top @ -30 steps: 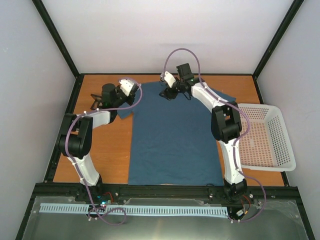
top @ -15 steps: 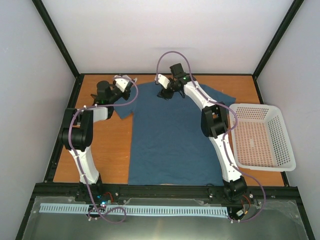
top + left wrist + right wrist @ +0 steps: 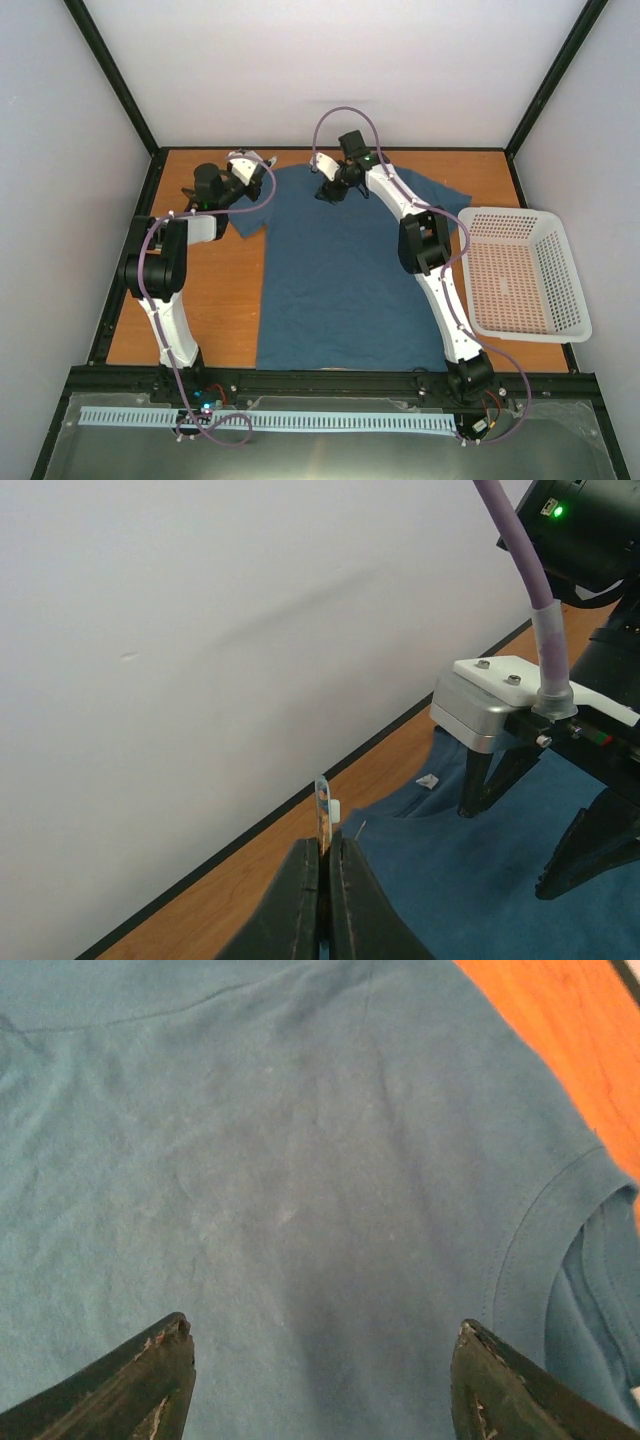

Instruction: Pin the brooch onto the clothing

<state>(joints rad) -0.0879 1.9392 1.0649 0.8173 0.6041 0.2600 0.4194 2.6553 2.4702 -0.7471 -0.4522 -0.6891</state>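
The dark teal T-shirt [image 3: 350, 270] lies flat in the middle of the table, collar at the far side. My left gripper [image 3: 323, 852] is shut on the brooch [image 3: 322, 805], a thin pale piece seen edge-on that sticks up from between the fingertips. It hangs just off the shirt's [image 3: 470, 880] left shoulder, near the collar. In the top view the left gripper [image 3: 262, 172] is left of centre and the brooch is too small to see. My right gripper [image 3: 335, 190] is open, fingers [image 3: 160, 1380] spread just above the shirt [image 3: 300, 1160] below the collar, empty. It also shows in the left wrist view [image 3: 520, 780].
A white mesh basket [image 3: 560, 225] stands at the right side of the table. A small black angular holder [image 3: 190, 195] sits at the far left beside the left wrist. The back wall [image 3: 200, 630] is close behind both grippers.
The left gripper has moved slightly toward the far edge. The right gripper came down toward the shirt. The left gripper stays shut on the brooch.
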